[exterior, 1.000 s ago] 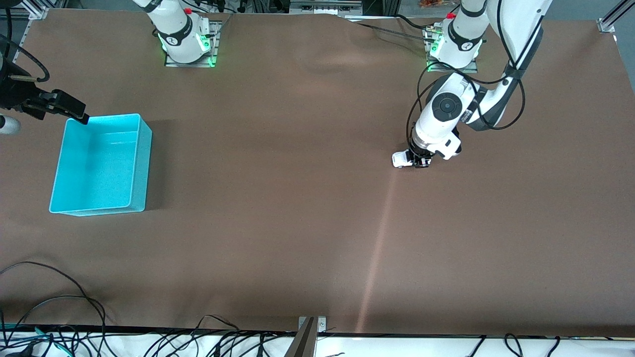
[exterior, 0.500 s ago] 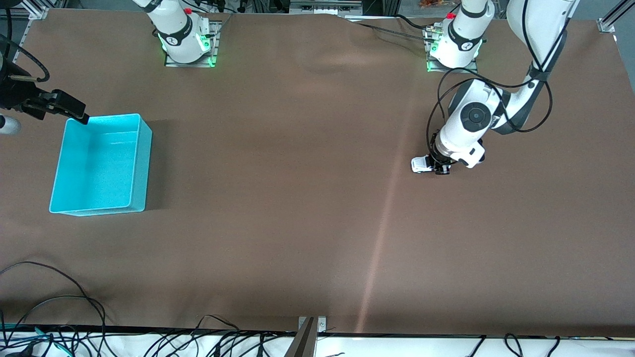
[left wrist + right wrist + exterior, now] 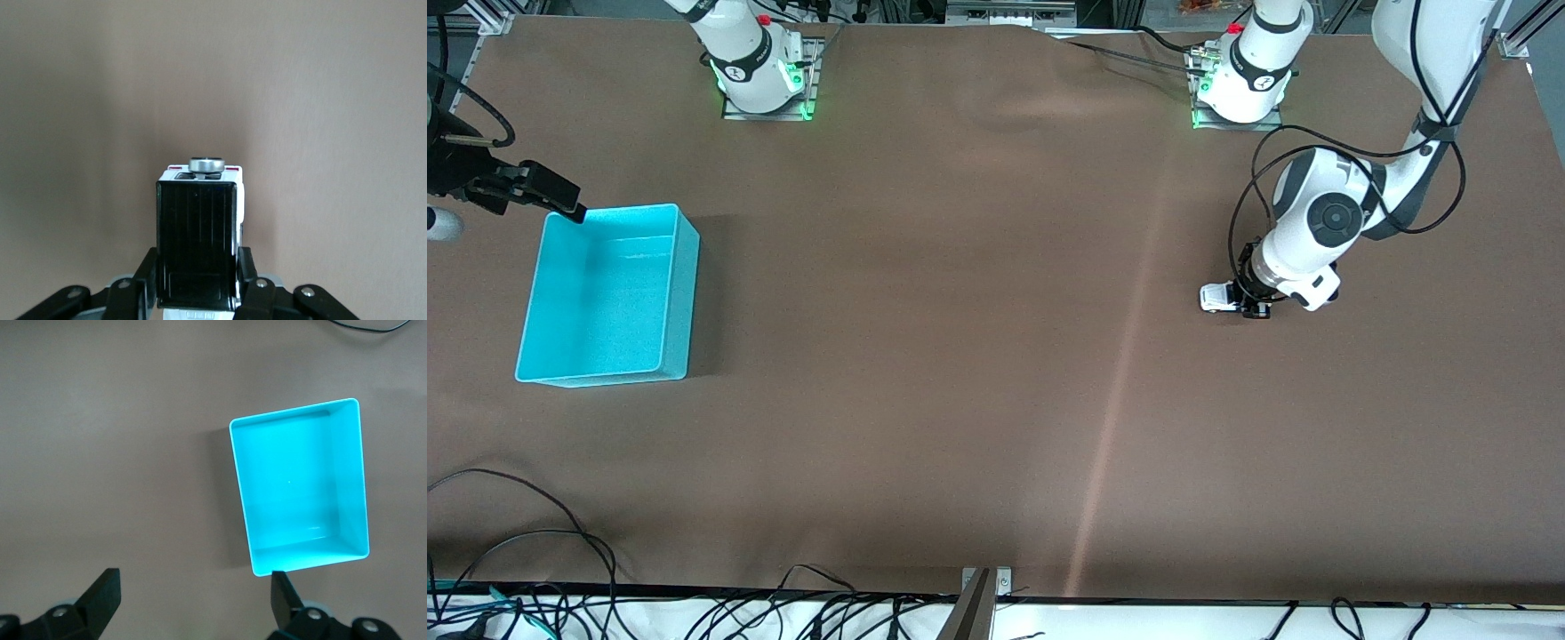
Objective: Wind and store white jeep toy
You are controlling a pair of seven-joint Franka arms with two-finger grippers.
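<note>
Two tools: left tool (image 3: 1251, 302) clamps the white jeep toy (image 3: 1218, 297) on the counter (image 3: 960, 356), 3 o'clock; right tool (image 3: 193, 600) gapes above the cyan bin (image 3: 680, 293), 9 o'clock
Progress: likely winding; storing remains

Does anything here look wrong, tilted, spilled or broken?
Nothing stands out. The left hand grips the white jeep toy upright on the table; the cyan bin stands level, with the open right hand above it.
</note>
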